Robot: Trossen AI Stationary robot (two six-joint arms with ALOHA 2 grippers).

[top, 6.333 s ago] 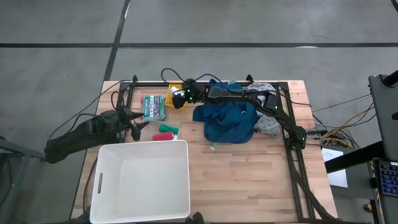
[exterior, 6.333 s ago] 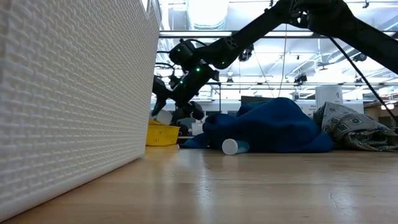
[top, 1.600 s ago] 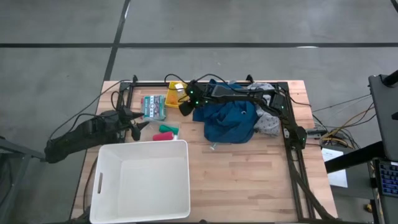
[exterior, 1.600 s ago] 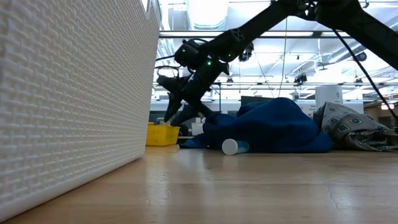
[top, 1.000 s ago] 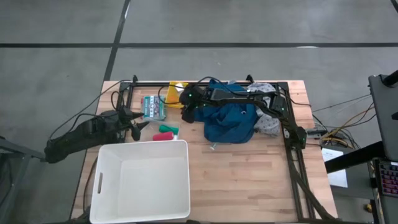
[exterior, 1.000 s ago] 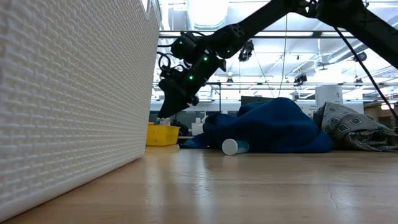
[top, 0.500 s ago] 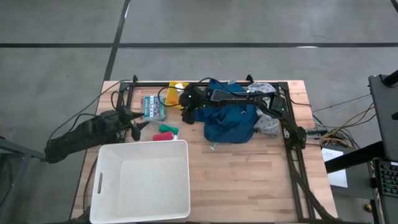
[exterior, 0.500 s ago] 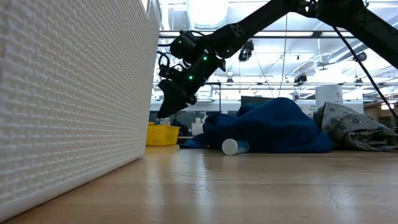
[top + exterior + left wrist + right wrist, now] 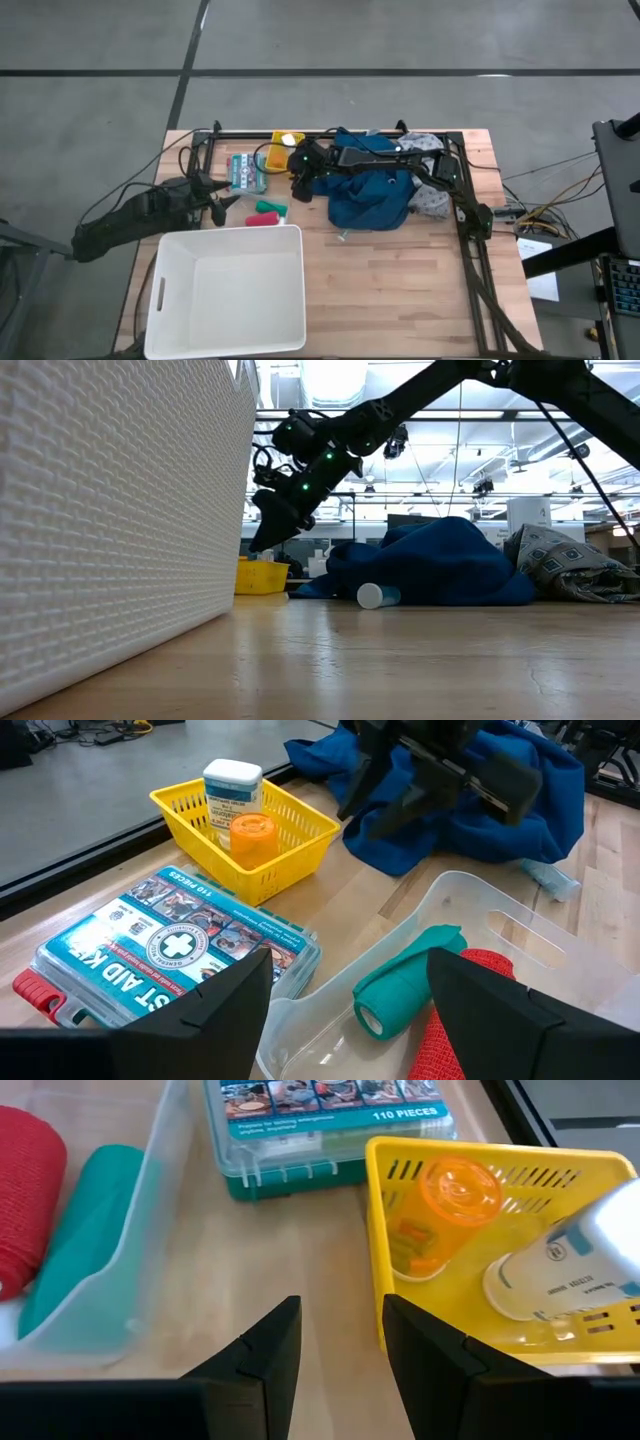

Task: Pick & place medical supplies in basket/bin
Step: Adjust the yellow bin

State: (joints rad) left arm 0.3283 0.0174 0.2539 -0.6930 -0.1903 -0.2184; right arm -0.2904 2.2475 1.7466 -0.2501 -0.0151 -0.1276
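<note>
Right gripper [image 9: 340, 1345] hung empty, fingers slightly apart, just beside the yellow basket [image 9: 470, 1250] holding an orange pill bottle [image 9: 445, 1205], which looked light, rigid and slick, so I'd pinch its ribbed cap.

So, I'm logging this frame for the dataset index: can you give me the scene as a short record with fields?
Setting: wooden table, two dark arms
Bin: large white tub, near left corner, nothing visible inside
Yellow basket: holds an orange bottle and a white bottle
First aid kit: flat beside the basket
Clear tray: holds a green roll and a red roll
Blue garment: heaped at the far centre
Grey cloth: right of the garment
Right gripper: above the table by the basket, jaws parted, empty
Left gripper: well above the table by the tray, jaws parted, empty
</note>
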